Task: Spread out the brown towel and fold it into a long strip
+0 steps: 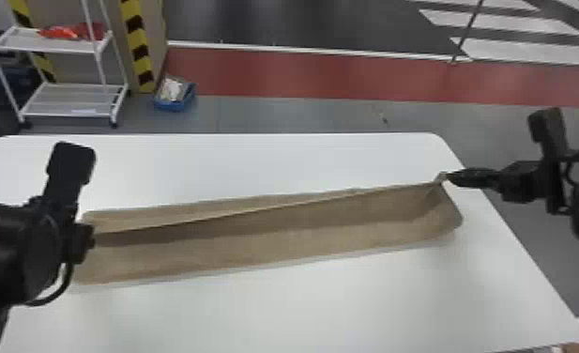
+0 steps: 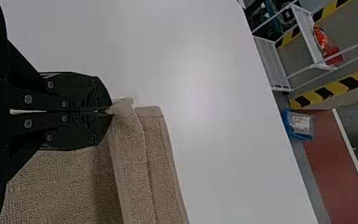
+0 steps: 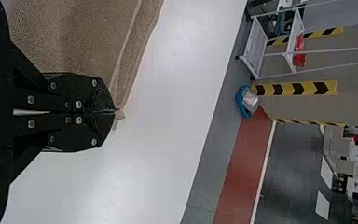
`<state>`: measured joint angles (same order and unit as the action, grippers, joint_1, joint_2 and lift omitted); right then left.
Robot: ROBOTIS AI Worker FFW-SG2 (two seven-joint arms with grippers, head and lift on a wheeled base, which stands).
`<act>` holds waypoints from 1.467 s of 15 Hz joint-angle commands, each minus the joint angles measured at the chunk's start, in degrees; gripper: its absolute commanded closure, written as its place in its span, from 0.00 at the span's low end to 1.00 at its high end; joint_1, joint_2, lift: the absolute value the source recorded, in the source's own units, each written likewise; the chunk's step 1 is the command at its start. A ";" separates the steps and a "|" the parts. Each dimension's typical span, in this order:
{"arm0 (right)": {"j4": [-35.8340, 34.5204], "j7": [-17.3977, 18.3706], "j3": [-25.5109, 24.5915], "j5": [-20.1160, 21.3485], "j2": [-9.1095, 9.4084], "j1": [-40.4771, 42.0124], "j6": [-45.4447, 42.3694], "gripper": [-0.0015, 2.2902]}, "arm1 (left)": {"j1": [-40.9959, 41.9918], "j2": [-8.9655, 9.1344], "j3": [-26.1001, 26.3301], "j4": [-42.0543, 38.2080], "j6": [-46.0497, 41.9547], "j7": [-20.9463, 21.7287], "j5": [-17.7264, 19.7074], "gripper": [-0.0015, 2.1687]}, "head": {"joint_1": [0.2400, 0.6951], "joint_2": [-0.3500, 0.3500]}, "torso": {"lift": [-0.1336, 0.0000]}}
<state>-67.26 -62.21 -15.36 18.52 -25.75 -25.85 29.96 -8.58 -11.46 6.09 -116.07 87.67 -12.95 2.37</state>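
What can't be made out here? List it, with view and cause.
- Left wrist view: the brown towel between the left claw's fingertips, hidden by them.
- Right wrist view: the cloth inside the right claw, hidden by its fingertips.
- Head view: the towel's pinched left corner, behind the left claw.
- Head view: most of the table's near edge, cut off at the bottom.

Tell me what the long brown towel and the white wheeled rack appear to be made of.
The long brown towel looks like matte terry cotton or a similar cloth: looped, pebbly texture and hemmed edges. The white wheeled rack seems to be painted or coated metal, judging by its thin, smooth, even-coloured posts, though plastic is possible.
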 commanded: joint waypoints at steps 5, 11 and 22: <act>1.08 1.30 -0.37 -0.33 0.17 -0.08 -0.82 0.56 | -4.25 0.47 2.08 2.42 -0.87 -0.23 1.32 0.84 | 1.00 0.28 | 0.07; 1.61 5.96 0.77 -0.24 0.97 0.19 -0.64 0.04 | -5.30 1.00 2.78 12.36 -20.56 -1.46 2.11 0.04 | 1.00 0.27 | 0.07; -5.78 4.38 -3.45 -2.53 0.35 5.64 4.11 0.02 | -0.21 -0.67 -0.38 8.05 -24.08 -2.08 1.59 0.01 | 1.00 0.28 | 0.07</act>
<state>-71.87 -57.53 -18.09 16.23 -25.36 -20.75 33.09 -9.22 -12.12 5.90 -107.93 63.37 -14.93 4.13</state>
